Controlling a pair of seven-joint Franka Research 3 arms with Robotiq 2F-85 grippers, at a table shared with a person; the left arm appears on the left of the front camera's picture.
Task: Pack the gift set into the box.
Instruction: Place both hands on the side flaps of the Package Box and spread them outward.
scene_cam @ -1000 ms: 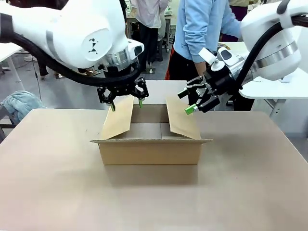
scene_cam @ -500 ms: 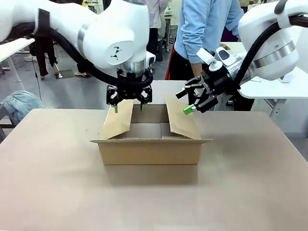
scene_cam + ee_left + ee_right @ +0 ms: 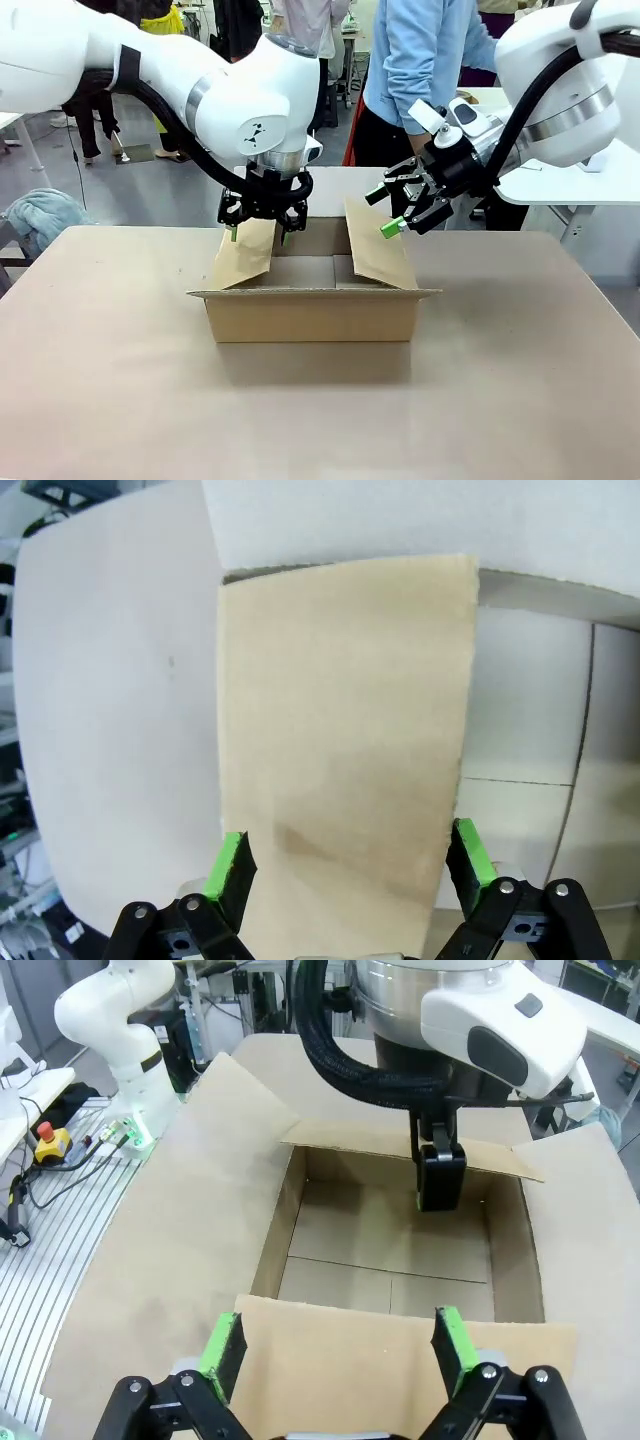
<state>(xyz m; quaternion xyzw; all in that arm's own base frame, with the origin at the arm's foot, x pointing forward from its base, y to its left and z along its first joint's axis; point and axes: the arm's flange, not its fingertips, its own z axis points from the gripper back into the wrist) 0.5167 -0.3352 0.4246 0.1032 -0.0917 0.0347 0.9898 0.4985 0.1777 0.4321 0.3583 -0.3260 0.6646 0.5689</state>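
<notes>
Workroom with other tables behind; beige table (image 3: 120, 390) in front, a person (image 3: 420, 60) in a blue top standing at 12 o'clock. At the table's centre, the box (image 3: 312, 312): mouth up, nothing inside, long axis running 9 to 3 o'clock. Flap at 6 o'clock folded out flat toward the camera. Left flap (image 3: 245, 255) at 9 o'clock and right flap (image 3: 378, 250) at 3 o'clock both raised and leaning inward over the opening.

Left gripper (image 3: 258, 233) at the top edge of the left flap, fingers apart; in the left wrist view, green pads (image 3: 232, 865) spread to either side of the flap's width, clamped on nothing. Right gripper (image 3: 385, 212) just above the right flap, fingers likewise apart, the flap's edge lying between them in the right wrist view.

Judged by looks: light corrugated card, stiff across the panels, yielding at the creases, easily dented by a hard pinch. Best taken near a flap's free edge, mid-width, and swung outward about the crease rather than pulled.
</notes>
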